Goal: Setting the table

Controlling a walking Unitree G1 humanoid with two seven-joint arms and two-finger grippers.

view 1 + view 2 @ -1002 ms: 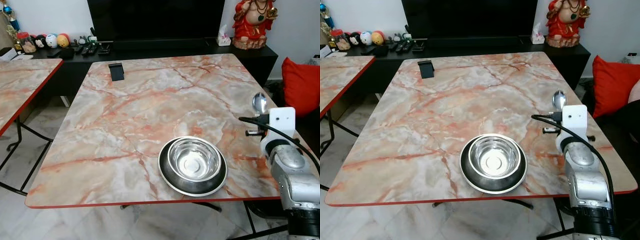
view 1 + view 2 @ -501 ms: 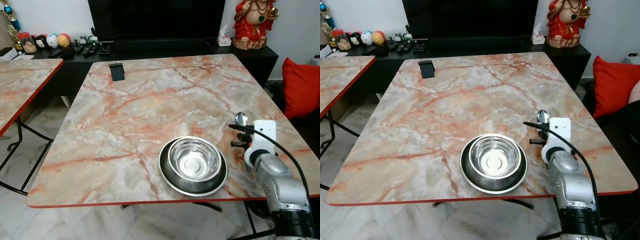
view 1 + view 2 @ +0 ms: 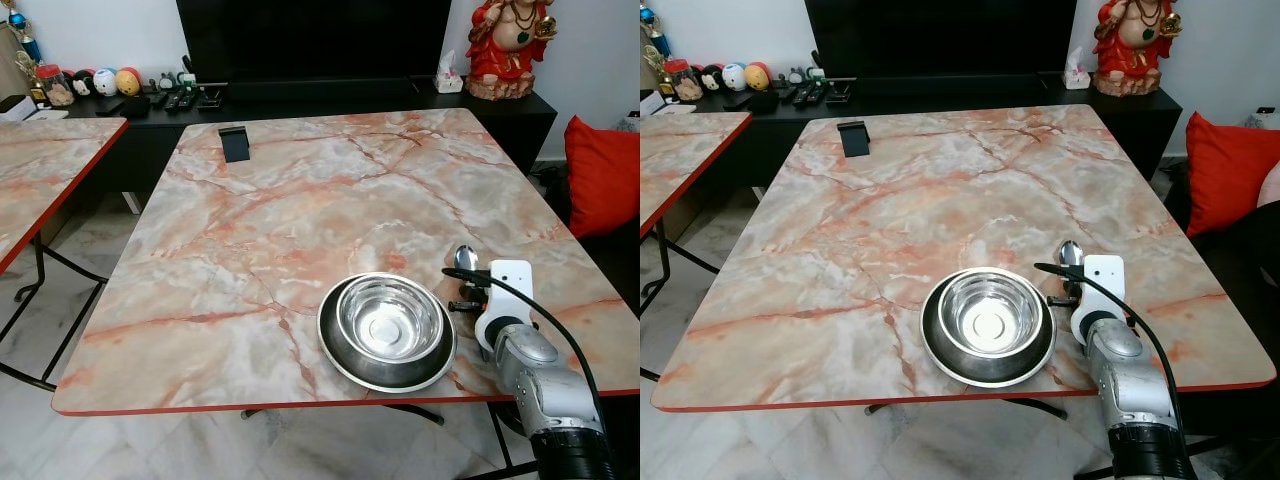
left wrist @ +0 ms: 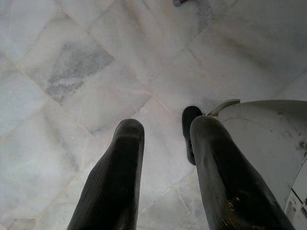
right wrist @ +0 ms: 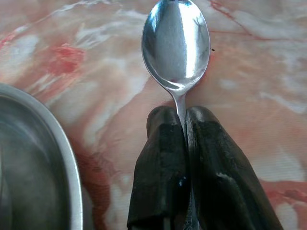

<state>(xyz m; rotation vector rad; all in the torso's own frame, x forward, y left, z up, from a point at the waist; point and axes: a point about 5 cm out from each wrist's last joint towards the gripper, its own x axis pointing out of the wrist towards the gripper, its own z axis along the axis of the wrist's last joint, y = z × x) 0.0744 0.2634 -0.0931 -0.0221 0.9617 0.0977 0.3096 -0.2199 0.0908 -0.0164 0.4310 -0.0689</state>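
Nearest to us, our right arm [image 3: 545, 385] reaches up over the near right part of the marble table [image 3: 300, 210], and our right gripper [image 5: 181, 125] is pressed together on the thin neck of a metal spoon [image 5: 176, 45]. In the right wrist view the two black fingers [image 5: 160, 158] clamp the handle just below the spoon's bowl, which faces up and mirrors the light above the pink-veined tabletop. From the head, we see the spoon [image 3: 466, 259] just beside the right rim of the plate, low over the table; we cannot tell whether it touches the surface.

The steel bowl [image 3: 388, 318] sits inside a dark plate [image 3: 385, 368] near the table's front edge, toward its right half. The plate's curved rim [image 5: 57, 158] shows close beside the gripper in the right wrist view.

Our left gripper [image 4: 163, 158] hangs down beside the table, its two black fingers [image 4: 122, 172] spread apart with pale floor tiles [image 4: 72, 62] showing between them.

Farther across the table, near its far left corner, a small black stand [image 3: 233, 143] is upright. Left of the table is a second marble table [image 3: 45, 170] with a red edge. Beyond the table's far edge runs a low black console [image 3: 330, 100] carrying remotes [image 3: 185, 97] and small round figures [image 3: 105, 80] to the left, a tissue box [image 3: 448, 78] and a red statue [image 3: 508, 45] to the right. A red cushion [image 3: 602, 170] lies off the table's right side.
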